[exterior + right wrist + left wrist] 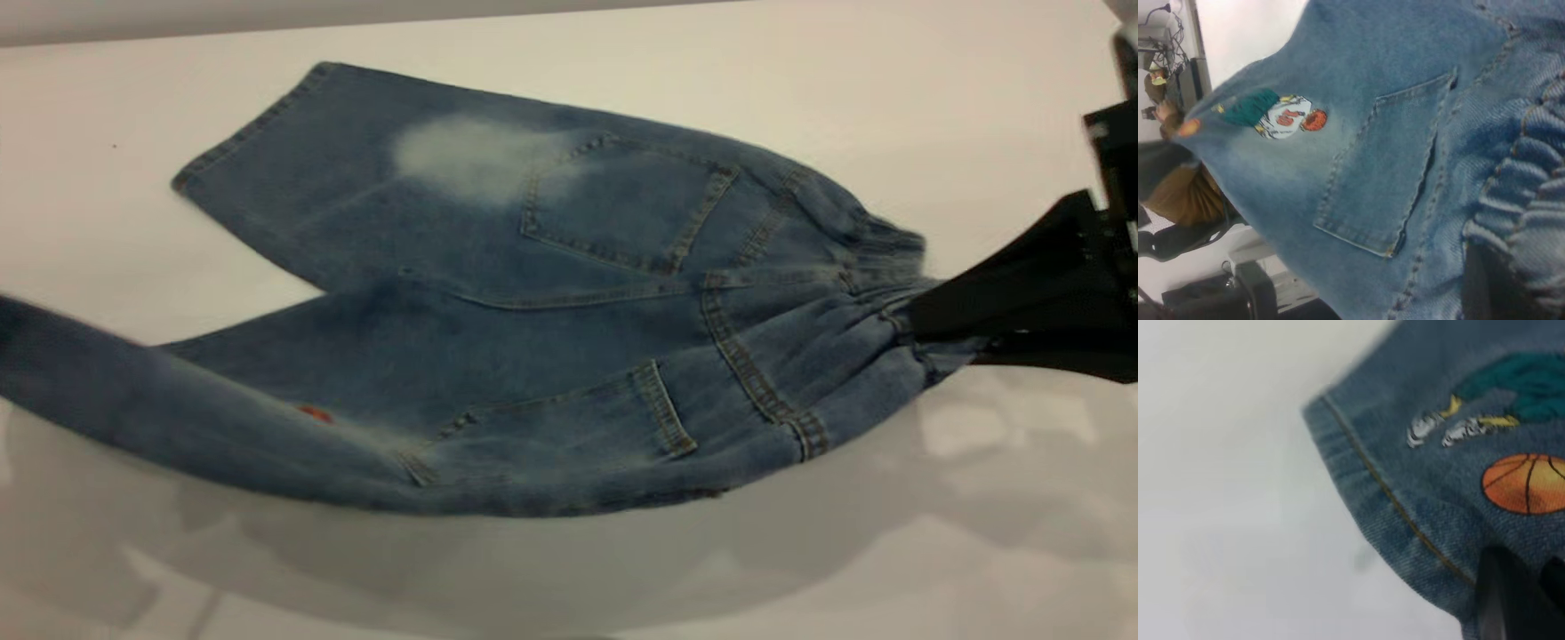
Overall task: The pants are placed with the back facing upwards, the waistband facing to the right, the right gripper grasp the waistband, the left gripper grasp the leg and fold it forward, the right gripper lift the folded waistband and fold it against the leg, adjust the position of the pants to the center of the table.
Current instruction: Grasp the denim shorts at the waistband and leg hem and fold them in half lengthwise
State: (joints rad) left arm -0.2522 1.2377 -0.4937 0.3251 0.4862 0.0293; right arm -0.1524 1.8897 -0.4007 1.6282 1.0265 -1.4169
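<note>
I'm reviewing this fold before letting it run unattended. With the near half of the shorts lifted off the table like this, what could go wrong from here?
1. The right gripper pinches only the bunched waistband; the gathered elastic could slip out mid-fold.
2. The left gripper grips the leg close to its hem, so that corner might pull free.
3. The far leg lies flat on the table; carrying the lifted half over could drag the pants askew.

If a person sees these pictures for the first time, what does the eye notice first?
First, the faded blue denim shorts, back pockets up, across the white table, near half lifted. At the right, the black right gripper clamps the ruffled waistband. The left gripper pinches the leg hem beside an orange basketball print.
</note>
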